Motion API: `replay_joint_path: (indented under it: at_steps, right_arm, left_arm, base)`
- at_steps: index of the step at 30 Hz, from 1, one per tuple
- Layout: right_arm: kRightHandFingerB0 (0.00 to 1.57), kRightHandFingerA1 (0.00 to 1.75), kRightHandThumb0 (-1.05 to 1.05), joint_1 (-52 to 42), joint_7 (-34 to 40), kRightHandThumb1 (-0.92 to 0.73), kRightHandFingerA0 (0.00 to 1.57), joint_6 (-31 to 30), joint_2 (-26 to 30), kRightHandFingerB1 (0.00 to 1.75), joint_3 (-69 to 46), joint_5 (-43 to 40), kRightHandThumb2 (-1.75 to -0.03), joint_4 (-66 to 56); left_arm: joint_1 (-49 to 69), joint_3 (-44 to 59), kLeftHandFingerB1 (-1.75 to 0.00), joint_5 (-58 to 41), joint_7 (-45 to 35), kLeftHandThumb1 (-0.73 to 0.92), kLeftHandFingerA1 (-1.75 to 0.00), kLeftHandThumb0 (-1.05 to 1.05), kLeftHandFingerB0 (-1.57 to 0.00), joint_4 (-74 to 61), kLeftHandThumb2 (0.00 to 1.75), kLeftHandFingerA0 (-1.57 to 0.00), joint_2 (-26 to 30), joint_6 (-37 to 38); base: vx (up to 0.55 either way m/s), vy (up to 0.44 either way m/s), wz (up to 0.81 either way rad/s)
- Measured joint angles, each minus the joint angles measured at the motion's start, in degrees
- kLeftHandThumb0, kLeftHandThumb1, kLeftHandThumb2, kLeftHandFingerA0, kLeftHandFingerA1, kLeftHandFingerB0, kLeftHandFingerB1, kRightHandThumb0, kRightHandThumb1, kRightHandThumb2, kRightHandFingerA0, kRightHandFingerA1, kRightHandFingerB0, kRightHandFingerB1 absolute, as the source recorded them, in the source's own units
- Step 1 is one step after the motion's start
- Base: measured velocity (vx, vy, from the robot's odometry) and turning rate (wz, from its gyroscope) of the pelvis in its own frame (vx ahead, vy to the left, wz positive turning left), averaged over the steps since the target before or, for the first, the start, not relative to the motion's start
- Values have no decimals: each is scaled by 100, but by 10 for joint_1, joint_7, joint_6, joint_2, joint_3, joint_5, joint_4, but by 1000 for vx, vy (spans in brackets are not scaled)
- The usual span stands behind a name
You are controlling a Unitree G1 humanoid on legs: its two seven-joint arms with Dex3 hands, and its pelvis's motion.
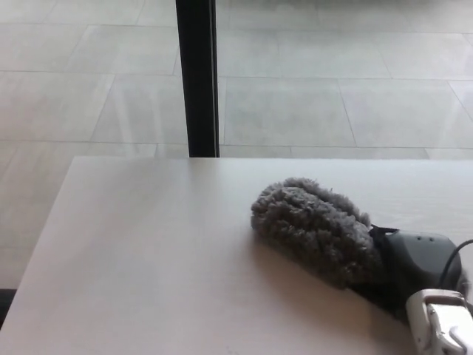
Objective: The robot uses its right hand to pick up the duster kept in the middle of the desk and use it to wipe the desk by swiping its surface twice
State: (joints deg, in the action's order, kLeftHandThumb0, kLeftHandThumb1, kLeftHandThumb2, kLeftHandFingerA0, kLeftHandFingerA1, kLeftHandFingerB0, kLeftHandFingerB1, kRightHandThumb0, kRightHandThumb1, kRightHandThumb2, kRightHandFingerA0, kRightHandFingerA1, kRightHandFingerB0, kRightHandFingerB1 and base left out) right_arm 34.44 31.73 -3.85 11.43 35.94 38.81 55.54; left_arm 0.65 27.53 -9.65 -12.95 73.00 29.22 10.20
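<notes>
A fluffy grey duster (314,228) lies against the pale wooden desk (148,259), its head near the desk's middle and pointing left and away. My right hand (414,270) comes in from the lower right, black and shut on the duster's rear end. A white wrist part shows at the bottom right corner. My left hand does not show.
A black vertical post (197,78) stands just beyond the desk's far edge. Past it lies a pale tiled floor (332,81). The desk's left edge runs diagonally down toward the bottom left corner.
</notes>
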Motion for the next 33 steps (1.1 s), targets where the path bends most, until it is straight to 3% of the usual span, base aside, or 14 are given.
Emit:
replay_joint_path:
  at_steps: [4,5,6,7,13,19,20,21,22,29,32,33]
  right_arm:
    - [91,165,-29,-26,0,-56,96,6,-3,65,31,14,-57,-68]
    - [85,139,-31,-34,0,-39,128,8,-3,77,39,18,-86,-87]
    - [85,139,-31,-41,0,-39,128,10,-3,77,47,21,-86,-108]
    - [95,171,-28,-50,-1,-56,103,12,-1,69,56,26,-63,-129]
    - [98,171,-20,-96,-11,-54,101,40,23,72,101,53,-72,-239]
    - [89,171,-25,-113,-23,-53,94,63,49,66,105,67,-59,-275]
    - [82,137,-24,-115,-25,-36,124,65,53,76,104,69,-82,-279]
    - [82,137,-24,-115,-27,-36,124,67,57,76,102,71,-82,-281]
    - [88,166,-24,-114,-29,-55,94,70,61,61,101,73,-56,-282]
    - [90,166,-27,-88,-47,-58,89,83,74,62,81,79,-61,-247]
    - [89,167,-29,-59,-58,-56,89,83,75,61,61,79,-60,-204]
    - [84,136,-34,-48,-63,-40,121,81,75,75,53,79,-86,-188]
  left_arm:
    - [-2,-2,-48,0,0,62,-55,-50,-67,0,59,-75,1,0]
    - [-3,-2,-47,0,0,61,-55,-51,-68,0,59,-77,1,0]
    - [-3,-2,-47,0,-1,61,-55,-51,-68,0,59,-77,1,0]
    - [-4,-2,-47,0,-1,62,-53,-51,-68,0,59,-75,1,0]
    - [-8,-10,-46,1,-2,62,-53,-52,-69,0,59,-77,7,3]
    - [-11,-12,-46,1,-2,62,-53,-50,-70,1,59,-79,10,3]
    - [-12,-12,-48,1,-2,60,-55,-48,-69,2,59,-77,10,3]
    - [-13,-12,-48,1,-2,60,-55,-48,-69,2,59,-77,10,3]
    - [-14,-11,-47,0,-3,61,-53,-50,-69,3,59,-76,10,3]
    - [-14,-12,-47,-1,-3,63,-55,-53,-68,6,59,-77,10,3]
    - [-12,-12,-47,-1,-4,64,-54,-53,-69,5,60,-77,10,4]
    - [-12,-13,-47,-1,-4,64,-54,-53,-68,5,60,-77,10,4]
  base:
    - [0,0,0]
    - [0,0,0]
    - [0,0,0]
    - [0,0,0]
    - [0,0,0]
    - [0,0,0]
    - [0,0,0]
    - [0,0,0]
    - [0,0,0]
    - [0,0,0]
    - [0,0,0]
    - [0,0,0]
